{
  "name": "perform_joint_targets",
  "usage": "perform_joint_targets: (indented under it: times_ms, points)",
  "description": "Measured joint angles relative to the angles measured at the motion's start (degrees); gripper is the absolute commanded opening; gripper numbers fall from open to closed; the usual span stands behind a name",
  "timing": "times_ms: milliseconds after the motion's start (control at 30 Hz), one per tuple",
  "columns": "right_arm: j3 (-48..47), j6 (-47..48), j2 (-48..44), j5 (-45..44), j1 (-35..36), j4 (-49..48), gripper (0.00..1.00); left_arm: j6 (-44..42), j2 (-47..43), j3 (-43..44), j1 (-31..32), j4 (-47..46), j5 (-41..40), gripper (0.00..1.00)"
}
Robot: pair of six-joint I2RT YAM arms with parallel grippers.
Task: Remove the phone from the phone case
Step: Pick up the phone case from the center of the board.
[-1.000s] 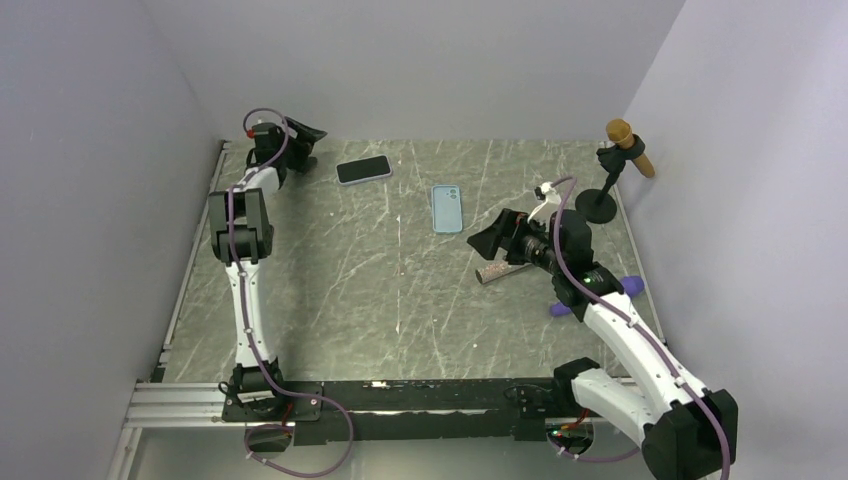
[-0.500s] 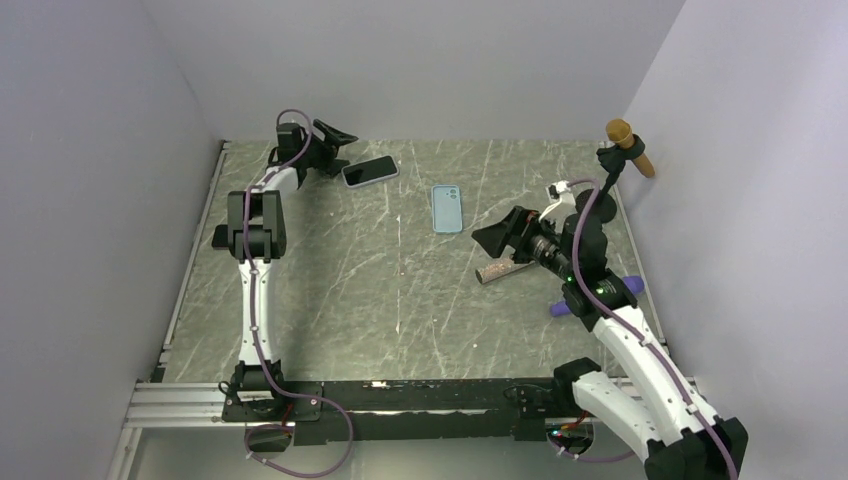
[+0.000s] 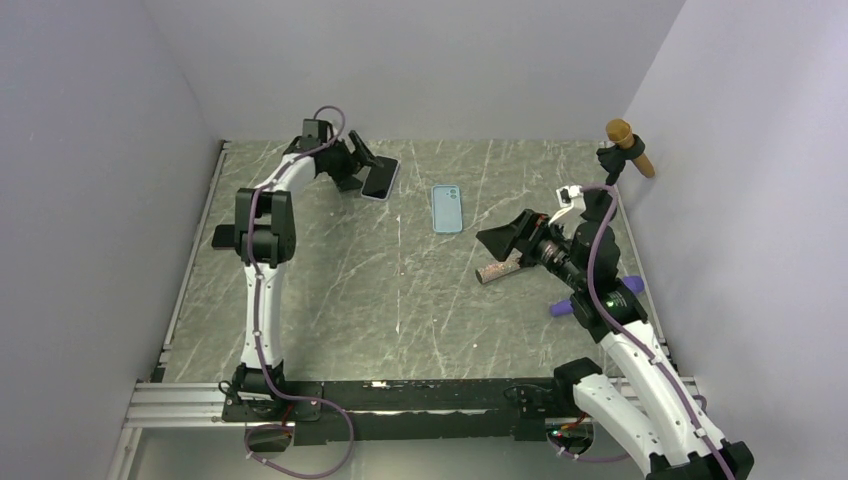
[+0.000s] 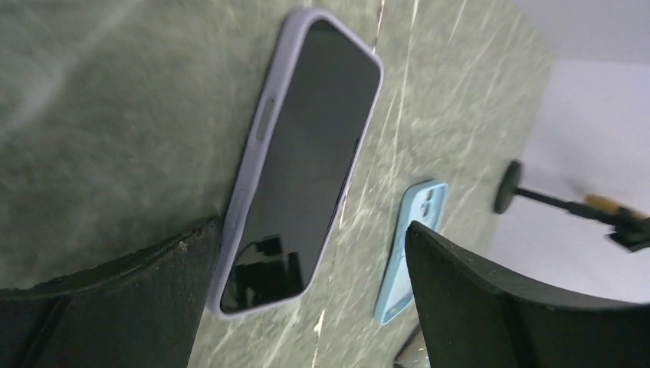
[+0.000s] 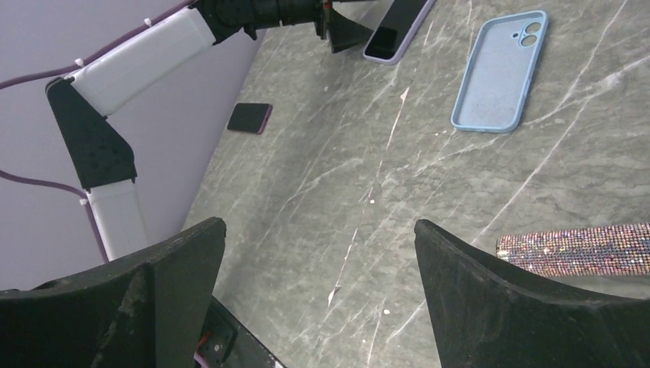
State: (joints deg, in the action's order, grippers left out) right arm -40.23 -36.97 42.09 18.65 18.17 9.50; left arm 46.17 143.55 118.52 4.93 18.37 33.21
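Extraction not yet begun. The phone (image 4: pixel 306 161) lies screen-up at the far left of the bench (image 3: pixel 330 300), fully seated in its lilac case (image 4: pixel 249 176), whose rim surrounds the glass on every visible side. My left hand (image 3: pixel 360 168) is spread wide at the phone's near end, gripping nothing. My right hand (image 5: pixel 313 230) is likewise spread and empty, hanging above the bench mid-right. Every step remains, in my judgement: grasp, peel the case, free the phone. A blue case (image 3: pixel 447 208) lies apart; it is empty.
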Motion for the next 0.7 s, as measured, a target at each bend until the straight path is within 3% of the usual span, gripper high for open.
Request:
perform_joint_targets:
  times_ms: [300, 500, 700]
  points:
    - [0.0, -0.57, -2.03, -0.02, 0.0, 0.22, 0.96, -17.07, -1.2, 7.37, 7.43, 18.93, -17.64, 0.99]
    - [0.0, -0.7, -2.03, -0.04, 0.0, 0.31, 0.96, -24.2, -1.2, 8.44, 11.06, 22.38, -26.51, 0.99]
    - [0.0, -0.79, -2.03, -0.07, 0.0, 0.31, 0.96, -29.66, -0.66, 10.21, 12.83, 25.97, -30.51, 0.99]
